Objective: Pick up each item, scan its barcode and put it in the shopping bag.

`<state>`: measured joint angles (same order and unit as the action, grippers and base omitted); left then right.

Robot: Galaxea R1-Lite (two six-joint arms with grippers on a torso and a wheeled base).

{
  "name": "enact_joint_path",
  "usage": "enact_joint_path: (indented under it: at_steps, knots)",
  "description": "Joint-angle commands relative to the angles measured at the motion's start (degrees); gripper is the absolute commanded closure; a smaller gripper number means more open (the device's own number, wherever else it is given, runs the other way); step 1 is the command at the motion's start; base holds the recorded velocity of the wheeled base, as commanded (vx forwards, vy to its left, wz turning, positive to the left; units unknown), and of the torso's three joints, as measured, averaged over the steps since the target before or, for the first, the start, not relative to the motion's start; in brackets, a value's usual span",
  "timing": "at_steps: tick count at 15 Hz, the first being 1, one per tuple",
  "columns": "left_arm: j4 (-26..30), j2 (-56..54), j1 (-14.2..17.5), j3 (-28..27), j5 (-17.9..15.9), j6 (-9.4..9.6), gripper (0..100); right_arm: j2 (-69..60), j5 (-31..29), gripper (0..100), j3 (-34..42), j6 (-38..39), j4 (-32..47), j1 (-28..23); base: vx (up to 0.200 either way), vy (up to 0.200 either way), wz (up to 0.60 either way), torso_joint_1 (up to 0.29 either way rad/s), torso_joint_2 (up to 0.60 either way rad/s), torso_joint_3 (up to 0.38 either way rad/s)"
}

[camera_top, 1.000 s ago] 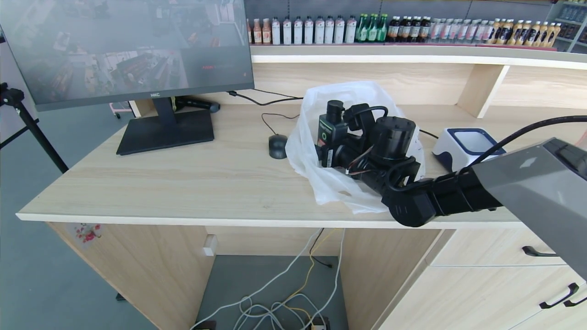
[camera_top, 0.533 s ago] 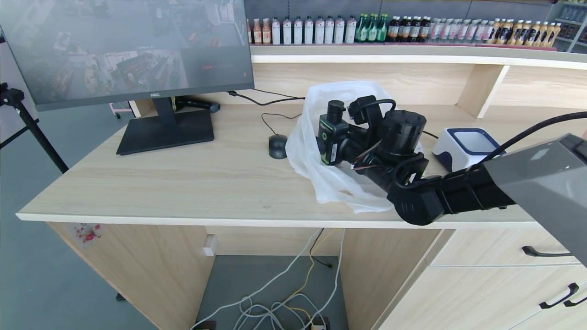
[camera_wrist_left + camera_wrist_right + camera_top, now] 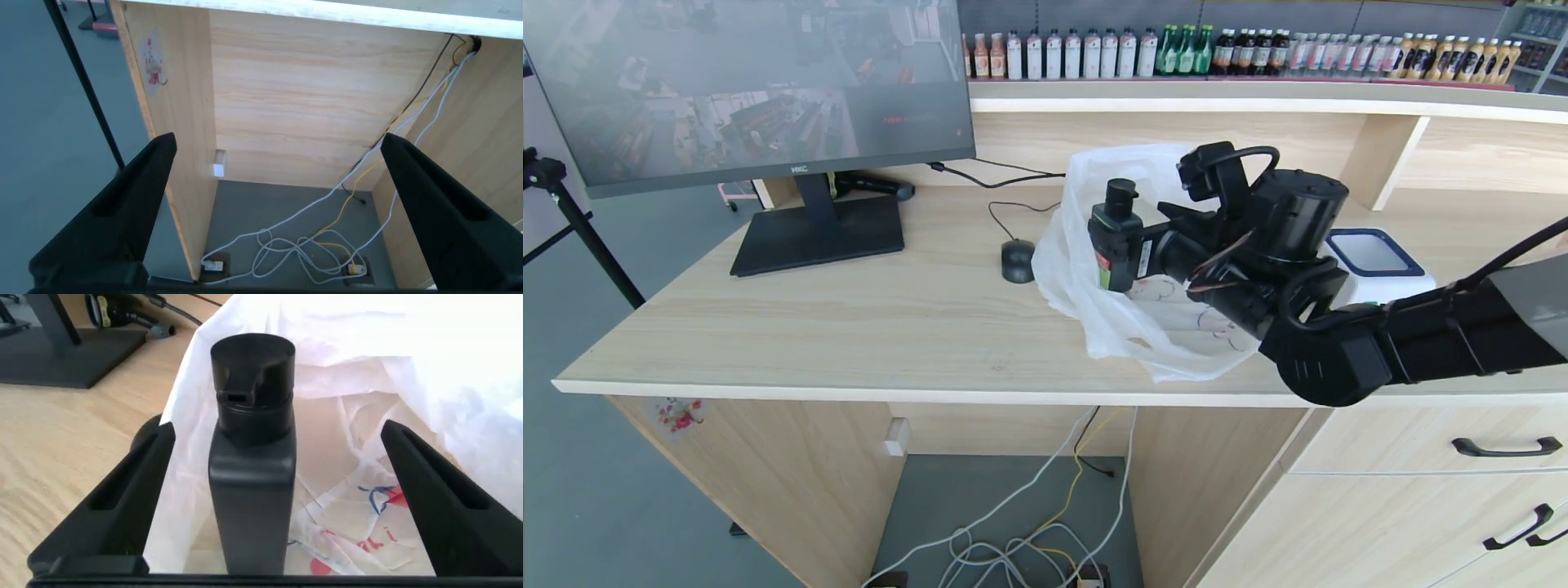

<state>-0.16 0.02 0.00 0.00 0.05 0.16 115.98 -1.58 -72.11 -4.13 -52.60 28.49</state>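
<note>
Low in front of the desk (image 3: pixel 310 98), the left gripper (image 3: pixel 278 143) hung wide open and empty. Farther right, the black bottle (image 3: pixel 1115 241) stood upright inside the white shopping bag (image 3: pixel 1127 335), between the fully spread fingers of the right gripper (image 3: pixel 278 429), neither finger touching it.

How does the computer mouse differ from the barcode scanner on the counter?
The computer mouse is black, low and rounded; the barcode scanner is white, boxy, with a dark-framed window on top. The mouse lies left of the shopping bag, the scanner right of it. Both rest on the wooden counter.
</note>
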Motion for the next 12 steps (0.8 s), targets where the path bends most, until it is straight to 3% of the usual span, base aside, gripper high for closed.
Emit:
enact_joint_path:
  at_steps: [1,6,10,12]
  knots:
    - [-0.02,-0.02,0.00,0.00,0.04,0.02,0,-4.80,0.09,0,3.55,0.09,-0.13,0.16,0.000,0.000,0.00,0.000,0.00,0.000]
    - [-0.02,-0.02,0.00,0.00,0.04,0.02,0,-13.15,-1.32,0,15.24,-0.09,-1.63,4.21,0.000,0.000,0.00,0.000,0.00,0.000]
    - [-0.02,-0.02,0.00,0.00,0.04,0.02,0,-15.43,-4.57,0,30.36,0.00,-18.41,6.93,0.000,0.000,0.00,0.000,0.00,0.000]
    - [-0.02,-0.02,0.00,0.00,0.04,0.11,0,-16.31,-4.57,0,34.40,-0.09,-23.86,6.93,0.000,0.000,0.00,0.000,0.00,0.000]
